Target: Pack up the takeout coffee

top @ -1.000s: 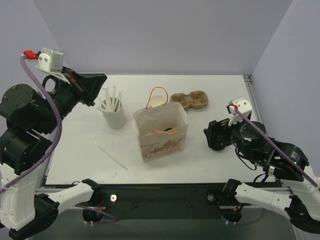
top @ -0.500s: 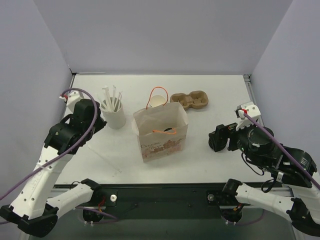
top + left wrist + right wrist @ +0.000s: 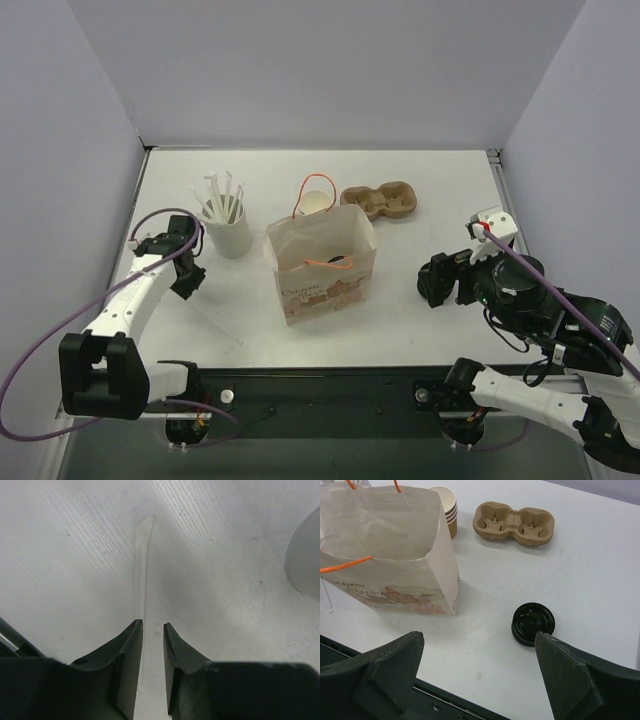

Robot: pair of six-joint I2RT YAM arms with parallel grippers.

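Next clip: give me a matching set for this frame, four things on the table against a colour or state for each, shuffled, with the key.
Things:
1. paper bag
2. lids
3. cup carrier
4. white cup

Descriptions:
A. black, stacked on the table
B. holds straws
C. standing open, orange handles
D. brown pulp, both wells empty

Pairs: 1-C, 2-A, 3-D, 4-B
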